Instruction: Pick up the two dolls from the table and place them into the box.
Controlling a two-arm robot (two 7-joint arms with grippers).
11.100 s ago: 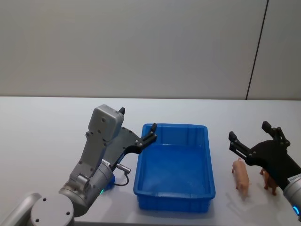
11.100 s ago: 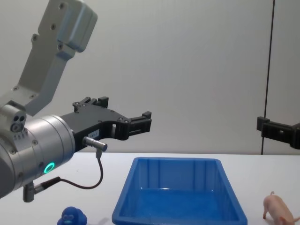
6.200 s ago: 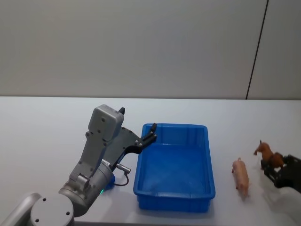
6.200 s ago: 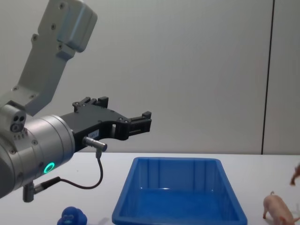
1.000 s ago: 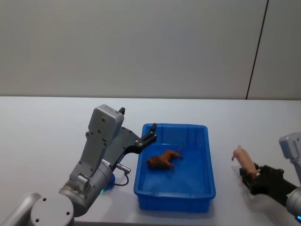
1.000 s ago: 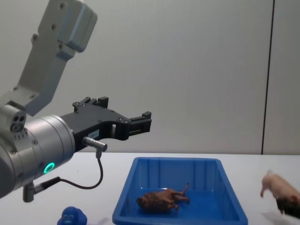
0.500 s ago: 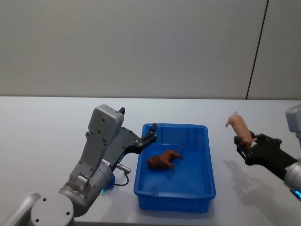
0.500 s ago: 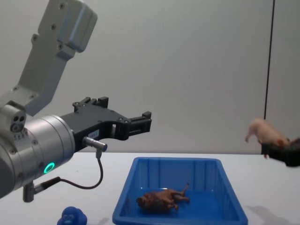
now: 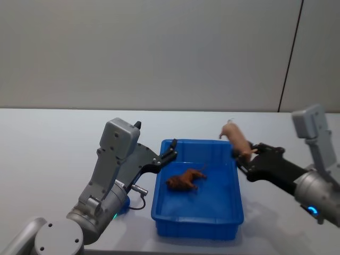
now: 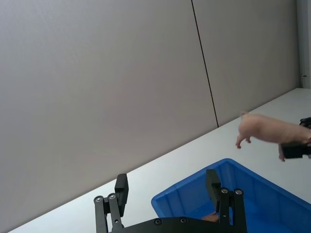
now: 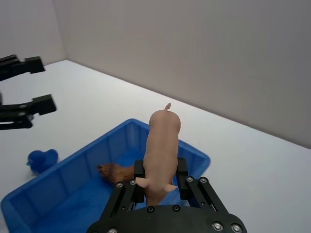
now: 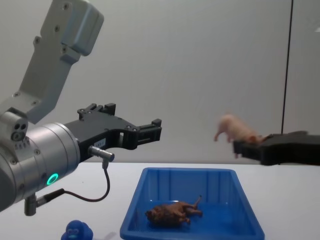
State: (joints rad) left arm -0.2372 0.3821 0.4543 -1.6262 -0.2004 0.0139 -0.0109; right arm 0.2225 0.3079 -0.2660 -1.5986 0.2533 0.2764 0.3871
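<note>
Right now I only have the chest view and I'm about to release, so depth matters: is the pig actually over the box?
Observer: Head view puts the pig, in the right tool, roughly over the box's far right corner, by the rim, not mid-box.
Operator: Is the left tool in its way?
Observer: No; head view shows the left tool, open, by the box's far left corner, across from the pig.
Operator: Grip sound?
Observer: Right wrist view shows fingers pressed on both the pig's flanks.

Sm. round blue toy (image 12: pixel 77 231) low at left; grey wall (image 9: pixel 159 53) behind w/ dark vertical seam (image 9: pixel 291 56).
</note>
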